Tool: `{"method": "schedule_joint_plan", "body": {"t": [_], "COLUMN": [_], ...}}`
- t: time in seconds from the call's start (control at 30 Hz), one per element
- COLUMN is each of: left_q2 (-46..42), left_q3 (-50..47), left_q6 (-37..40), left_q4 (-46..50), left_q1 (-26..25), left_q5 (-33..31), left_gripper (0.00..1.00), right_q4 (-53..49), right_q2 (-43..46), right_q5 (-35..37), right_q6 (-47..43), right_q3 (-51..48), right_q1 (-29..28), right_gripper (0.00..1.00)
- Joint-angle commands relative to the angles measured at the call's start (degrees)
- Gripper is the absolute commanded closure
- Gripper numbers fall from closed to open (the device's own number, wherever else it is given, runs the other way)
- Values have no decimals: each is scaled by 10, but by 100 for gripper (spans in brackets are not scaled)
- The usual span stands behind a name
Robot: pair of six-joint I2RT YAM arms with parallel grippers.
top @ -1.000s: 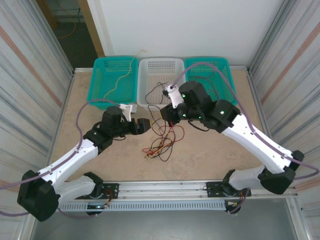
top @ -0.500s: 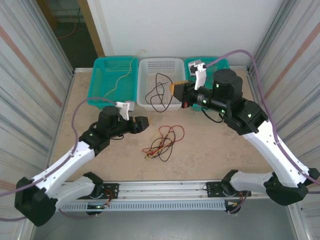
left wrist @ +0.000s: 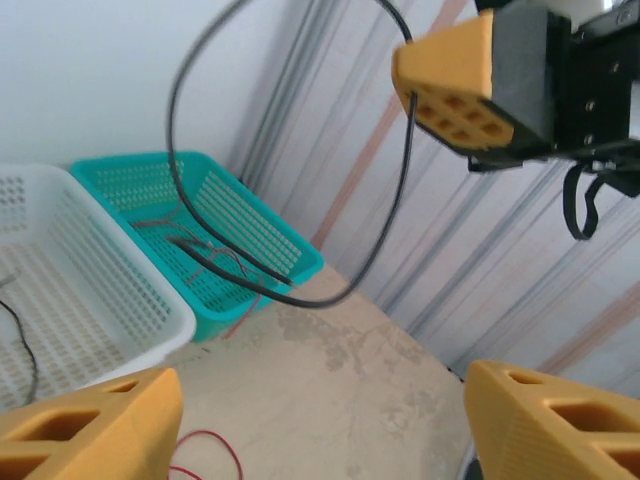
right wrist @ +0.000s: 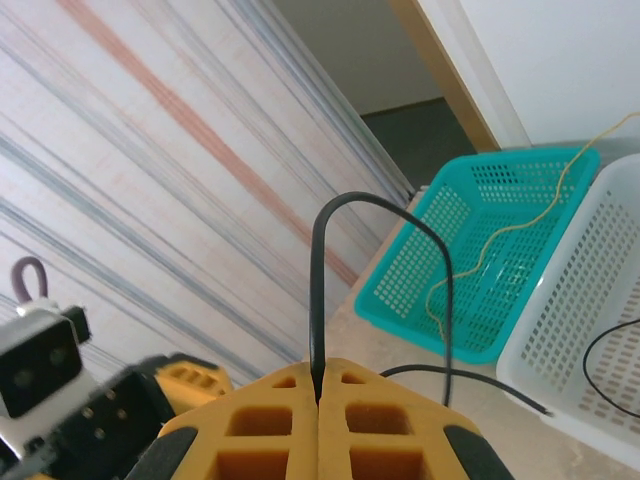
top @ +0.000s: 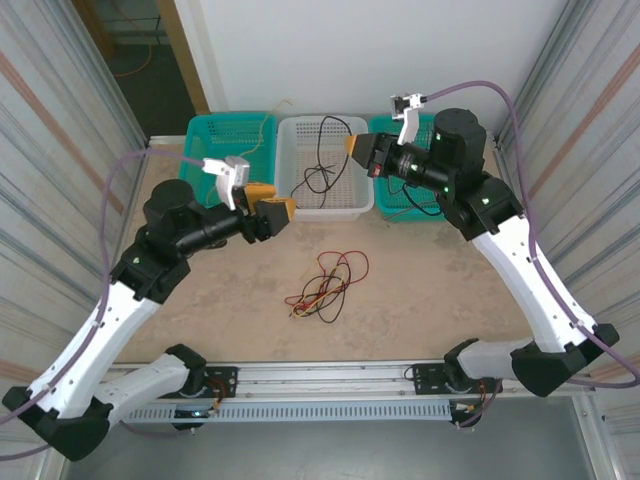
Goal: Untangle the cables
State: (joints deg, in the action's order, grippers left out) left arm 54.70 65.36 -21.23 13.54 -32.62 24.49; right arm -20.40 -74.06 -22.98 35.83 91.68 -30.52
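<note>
- Top view: I hold my right gripper [top: 356, 152] high, pinching a black cable [top: 318, 178] that arcs away from it and hangs in the air above the white basket [top: 290, 205]. My left gripper [top: 272, 203] hovers well apart from it, above the table [top: 440, 290] just off that basket's front rim. The red, black and yellow tangle [top: 325, 285] lies below and ahead of it, untouched, with bare table on every side.
- Left wrist: my jaws stand wide apart with nothing between them. Ahead and above, the black cable loops down from the right gripper, in front of a teal basket [left wrist: 270, 215].
- Right wrist: my fingers [right wrist: 270, 425] press together on the cable, which rises straight out and curls over. Beyond them, the other teal basket [right wrist: 420, 330] holds a yellow cable [right wrist: 480, 255].
</note>
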Motion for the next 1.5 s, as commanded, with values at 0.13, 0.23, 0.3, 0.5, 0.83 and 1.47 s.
{"method": "schedule_joint_plan", "body": {"t": [0.13,0.23,0.3,0.5,0.83,1.47], "left_q2": [60,78,81,70,28,164], "left_q3": [-12,-16,-15,-29,-76,-122], "left_q6": [-70,-101,-105,-86,-70,-55], "left_q4": [-48,-85,-86,-29,48,70], "left_q1": [-4,-4,-4,-4,-4,-9], "left_q5": [23,32,23,-25,-105,-76], "left_gripper": [17,18,20,26,30,45], "right_q4": [68,82,81,77,-10,-107], "right_q2": [-17,-35,-59,-153,-305,-80], "right_q5": [-35,-33,-36,-45,25,140], "right_q6": [42,43,48,48,26,-60], "right_q3": [8,12,29,84,166,-117], "right_q1": [7,11,23,54,100,-7], "right_gripper": [100,100,100,100,46,44]}}
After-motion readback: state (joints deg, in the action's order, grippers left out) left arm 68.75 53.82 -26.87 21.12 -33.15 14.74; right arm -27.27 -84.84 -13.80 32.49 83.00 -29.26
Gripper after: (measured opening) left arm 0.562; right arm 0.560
